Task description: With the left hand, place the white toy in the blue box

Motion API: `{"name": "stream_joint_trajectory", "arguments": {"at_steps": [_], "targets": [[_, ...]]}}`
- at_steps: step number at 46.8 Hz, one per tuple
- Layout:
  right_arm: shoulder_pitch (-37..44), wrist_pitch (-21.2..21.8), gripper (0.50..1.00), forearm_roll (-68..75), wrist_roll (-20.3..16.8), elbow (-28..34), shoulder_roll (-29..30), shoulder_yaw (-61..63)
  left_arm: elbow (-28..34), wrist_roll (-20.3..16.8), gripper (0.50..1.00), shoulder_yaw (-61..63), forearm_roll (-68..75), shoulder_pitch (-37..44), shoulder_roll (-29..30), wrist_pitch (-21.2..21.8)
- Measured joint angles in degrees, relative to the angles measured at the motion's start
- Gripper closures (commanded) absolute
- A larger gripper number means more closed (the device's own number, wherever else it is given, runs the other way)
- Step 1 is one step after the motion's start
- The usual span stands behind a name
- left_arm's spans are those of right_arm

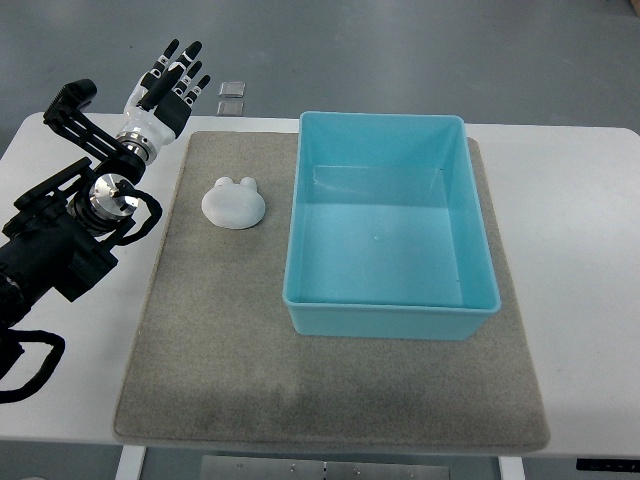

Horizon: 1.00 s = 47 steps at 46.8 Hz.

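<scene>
A white toy (233,202) with two small ears lies on the grey mat (220,340), just left of the blue box (390,315). The box is open at the top and holds nothing. My left hand (172,80) is up at the far left corner of the mat, beyond and to the left of the toy, apart from it. Its fingers are spread and hold nothing. The left arm (70,225) comes in from the left edge. No right arm shows.
The mat lies on a white table (570,230). Two small square metal plates (232,96) sit at the table's far edge, close to the right of my left hand. Grey floor lies beyond the table.
</scene>
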Motion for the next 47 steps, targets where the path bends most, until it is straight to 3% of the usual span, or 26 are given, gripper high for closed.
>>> {"name": "stream_joint_trajectory", "arguments": {"at_steps": [47], "targets": [[0.0,0.01,0.564,0.0,0.0,0.01,0.0,0.0,-0.49,0.0,0.508,-0.26,-0.07,-0.48,0.97,0.0]]}}
